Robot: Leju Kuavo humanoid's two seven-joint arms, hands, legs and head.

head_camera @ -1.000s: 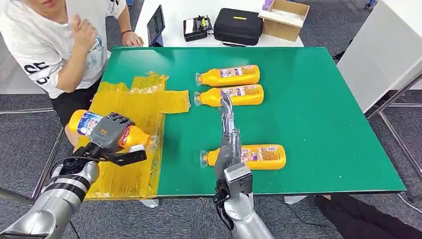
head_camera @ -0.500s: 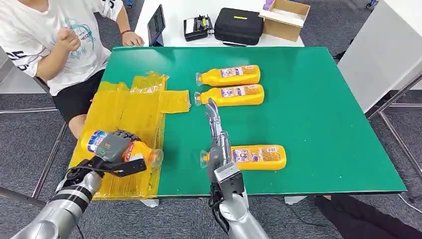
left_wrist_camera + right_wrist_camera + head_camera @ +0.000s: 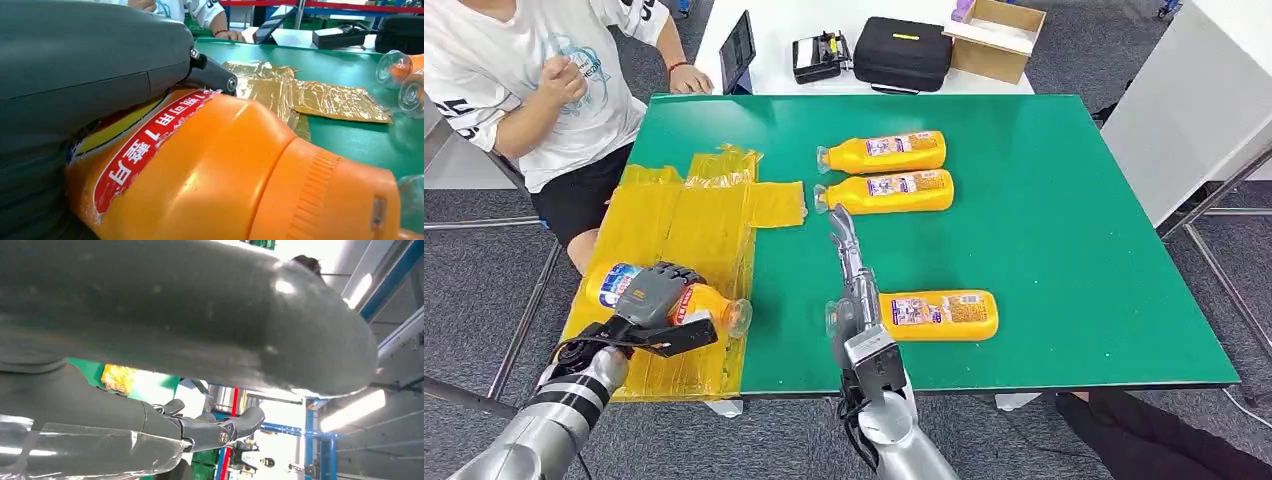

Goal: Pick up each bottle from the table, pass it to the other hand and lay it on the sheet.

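My left hand (image 3: pixel 652 298) grips an orange bottle (image 3: pixel 709 305) low over the near part of the yellow sheet (image 3: pixel 689 225), cap toward the table's middle. The left wrist view shows that bottle (image 3: pixel 215 170) close up under my hand (image 3: pixel 90 75). My right hand (image 3: pixel 851 275) stands edge-up with fingers extended and empty, over the neck of a lying orange bottle (image 3: pixel 934 315). Two more orange bottles (image 3: pixel 886 152) (image 3: pixel 889 191) lie side by side further back on the green table (image 3: pixel 1064 220).
A person (image 3: pixel 534 80) sits at the table's far left corner, one hand on its edge. Behind the table are a black case (image 3: pixel 902 52), a cardboard box (image 3: pixel 996 38), a tablet (image 3: pixel 737 50) and a small device (image 3: pixel 821 56).
My left hand has lowered the bottle from above the sheet's left edge down onto its near part. My right hand has drifted left, off the near bottle's body toward its cap. The person drew back.
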